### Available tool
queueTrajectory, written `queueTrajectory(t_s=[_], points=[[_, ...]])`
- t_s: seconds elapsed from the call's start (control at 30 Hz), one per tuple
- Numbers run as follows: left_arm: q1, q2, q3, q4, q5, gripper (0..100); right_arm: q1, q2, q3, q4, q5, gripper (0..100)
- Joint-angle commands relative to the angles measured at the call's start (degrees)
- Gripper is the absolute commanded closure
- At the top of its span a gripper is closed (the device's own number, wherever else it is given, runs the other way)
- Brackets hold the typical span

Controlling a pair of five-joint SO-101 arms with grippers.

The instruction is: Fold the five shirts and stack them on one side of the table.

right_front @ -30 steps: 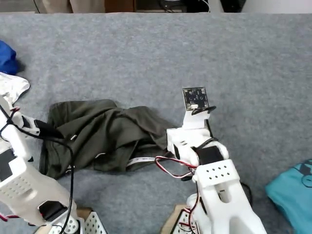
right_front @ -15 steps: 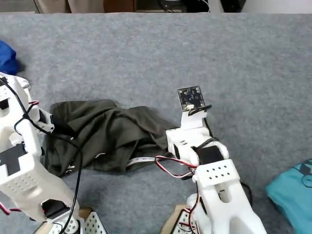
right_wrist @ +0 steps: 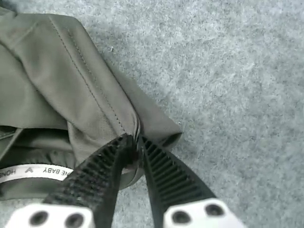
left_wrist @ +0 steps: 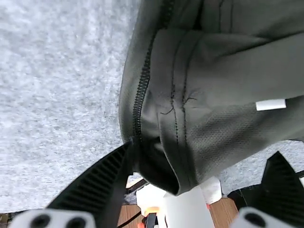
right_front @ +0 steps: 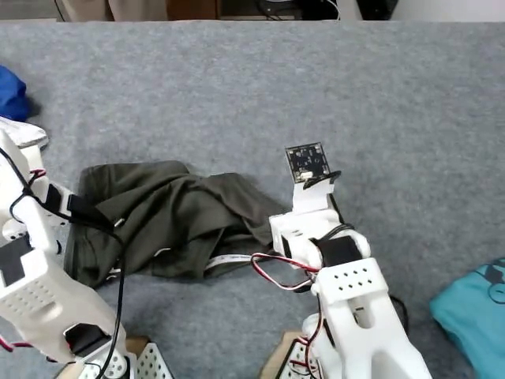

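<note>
**A:** What is cut off or hard to make out?

**B:** The grey table [right_front: 394,95] runs past the high view on every side but the far one. Three shirts are cut by the picture's edges: a teal shirt [right_front: 473,312] at the near right, a blue shirt [right_front: 9,91] at the far left, and a white shirt [right_front: 28,136] just nearer than the blue one, partly behind the left arm [right_front: 35,292]. The olive shirt [right_front: 173,221] lies crumpled on the near middle of the table, between the two arms; the left arm covers its near-left part; its right tip goes under the right arm [right_front: 355,300].

**A:** How do the arms stand?

**B:** Both rise from the near edge and bend down to the olive shirt, one at each end.

**A:** And the grippers?

**B:** The right gripper [right_wrist: 137,140] is closed tight on a stitched fold at the shirt's corner, with the cloth pinched between its ribbed pads. The left gripper [left_wrist: 202,152] is spread wide over the seamed left edge of the shirt; the cloth lies against the tip of one finger [left_wrist: 102,178]; the other finger is clear of it; it grips nothing.

**A:** How many of each?

**B:** Four shirts in sight; two arms; two grippers; on the olive shirt, a few small white marks [left_wrist: 270,104] and one white neck tape [right_wrist: 28,173].
</note>
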Motion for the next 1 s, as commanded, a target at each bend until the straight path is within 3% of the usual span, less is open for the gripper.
queueTrajectory(t_s=[0.0, 0.5, 0.7, 0.97], points=[[-0.09, 1.36, -0.35, -1.85, -0.44, 60, 0.84, -1.27, -2.77, 0.35, 0.26, 99.4], [0.70, 4.53, -2.46, -3.87, 0.09, 60, 0.84, -1.10, -2.77, 0.18, 0.26, 99.4], [3.60, 4.53, -1.49, -7.38, 2.99, 72, 0.84, -1.01, -3.03, -0.35, 0.26, 99.4], [3.96, 4.53, -0.97, -7.21, 2.99, 72, 0.84, -1.01, -4.62, -0.26, 0.26, 99.4]])
